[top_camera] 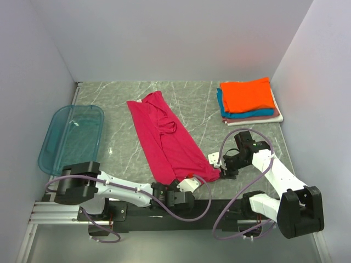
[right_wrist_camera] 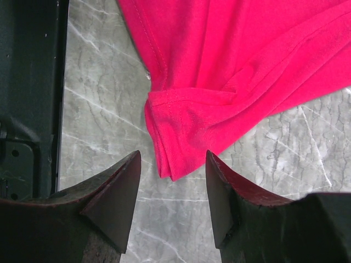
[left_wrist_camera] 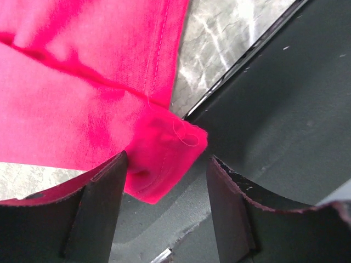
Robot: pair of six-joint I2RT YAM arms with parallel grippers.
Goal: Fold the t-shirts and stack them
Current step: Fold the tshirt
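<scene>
well, the red shirt (top_camera: 164, 137) lies flat in the middle of the bench (top_camera: 109, 93). it is a long strip that slants from the far left to the near right. its near end has two corners, and there is a claw at each one.

the left claw (left_wrist_camera: 167, 159) is open, and one corner of the shirt sits between its two fingers. the cloth touches one finger (left_wrist_camera: 104, 186), and there is a gap before the other finger. that corner pokes out past the edge of the bench, over the black plate (left_wrist_camera: 285, 109).

the right claw (right_wrist_camera: 173, 156) is open too. the other corner lies on the bench between its finger tips, with a little space on each side, so nothing is squeezed.

far off in the right back corner sits a stack of folded shirts (top_camera: 249, 104). the orange shirt (top_camera: 247, 93) is on top and a blue-green shirt (top_camera: 236, 114) is under it.

on the left side of the bench is a see-through blue tray (top_camera: 71, 137), well apart from the red shirt.
</scene>
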